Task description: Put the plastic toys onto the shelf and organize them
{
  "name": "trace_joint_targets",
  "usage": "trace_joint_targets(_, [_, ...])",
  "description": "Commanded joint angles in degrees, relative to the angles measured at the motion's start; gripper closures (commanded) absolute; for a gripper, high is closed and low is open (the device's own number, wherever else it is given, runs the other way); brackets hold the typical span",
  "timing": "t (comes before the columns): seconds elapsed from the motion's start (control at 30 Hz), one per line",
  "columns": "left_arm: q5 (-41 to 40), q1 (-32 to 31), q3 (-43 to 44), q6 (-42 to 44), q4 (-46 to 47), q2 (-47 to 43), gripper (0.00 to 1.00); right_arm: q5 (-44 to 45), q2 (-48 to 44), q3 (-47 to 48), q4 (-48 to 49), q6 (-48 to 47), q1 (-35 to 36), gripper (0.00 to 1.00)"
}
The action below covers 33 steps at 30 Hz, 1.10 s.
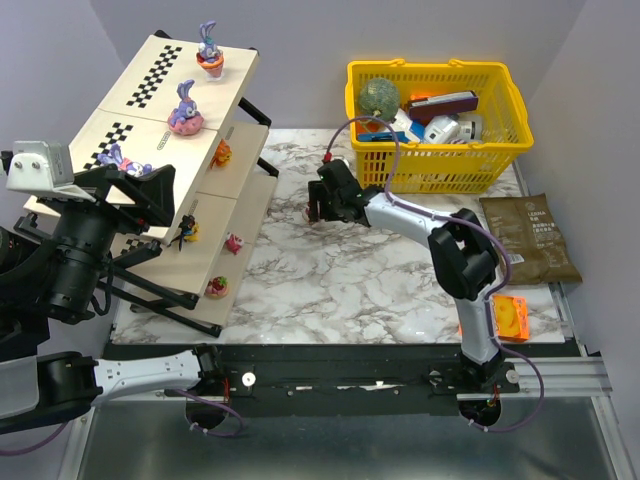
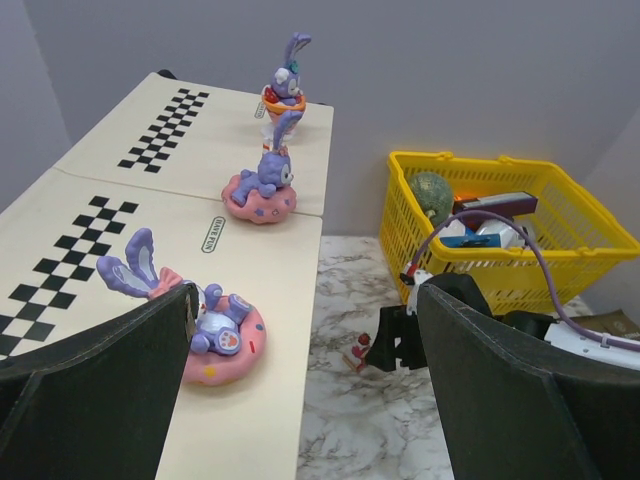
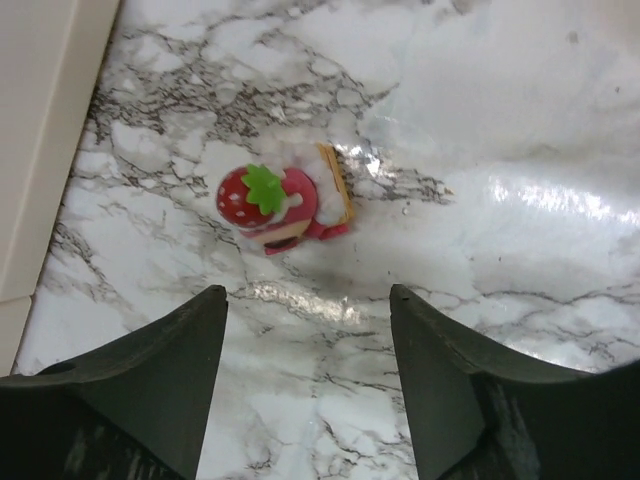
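The shelf [image 1: 150,70] stands at the left, a slanted beige rack with checkered strips. Plastic toys on it: a rabbit in a cup [image 1: 209,55], a rabbit on a pink doughnut [image 1: 186,112], another lying on a doughnut [image 1: 125,160] [image 2: 215,335], an orange figure [image 1: 222,153], a black one [image 1: 188,231], a pink one [image 1: 234,242] and a red one [image 1: 217,288]. A strawberry toy [image 3: 275,205] [image 1: 310,210] lies on the marble. My right gripper [image 3: 308,295] [image 1: 318,205] is open just above and short of it. My left gripper [image 2: 305,300] [image 1: 165,205] is open and empty over the shelf's top tier.
A yellow basket [image 1: 450,165] at the back right holds a green ball [image 1: 379,97] and boxes. A brown packet [image 1: 530,238] and an orange snack packet [image 1: 510,317] lie at the right edge. The shelf's edge [image 3: 45,150] is left of the strawberry toy.
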Motion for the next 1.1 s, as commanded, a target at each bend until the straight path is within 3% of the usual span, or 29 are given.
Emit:
trace_joint_targets(0.0, [0.3,0.2,0.2,0.1,0.8,0.6,0.01,-1.5,2.9,5.4,1.8,-3.6,0.2,0.25])
trace_joint_targets(0.57, [-0.2,0.1,0.1,0.3,0.9,0.8,0.01,-3.3,9.2,11.9,-0.4,-3.1,0.2,0.43])
trace_joint_targets(0.77, [-0.2,0.1,0.1,0.6,1.2,0.9,0.01,-4.6,10.3,12.6,-0.4,-3.4,0.2,0.58])
trace_joint_targets(0.9, [-0.2,0.1,0.3,0.7,1.1,0.8,0.01,-5.8,11.2,13.6,-0.4,-4.3,0.2,0.75])
trace_joint_targets(1.07, [-0.1,0.1,0.2,0.4,0.9,0.6,0.01,-7.9,11.3,13.8,2.3,-7.5,0.2,0.89])
